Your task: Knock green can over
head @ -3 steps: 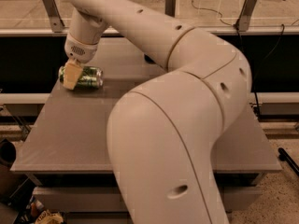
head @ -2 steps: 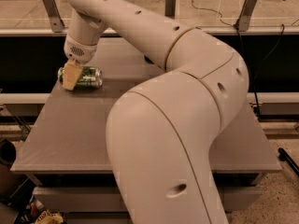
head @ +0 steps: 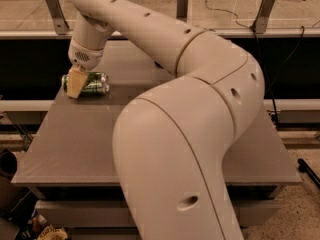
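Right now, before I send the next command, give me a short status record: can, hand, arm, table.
green can: lying on its side at the far-left part of the table
hand: lowered at the can's left end, overlapping it in the camera view; contact not certain
arm: reaches from the foreground across to the can, hiding much of the table's middle and right
table: grey flat top; the can rests on it
task state: can appears knocked over already
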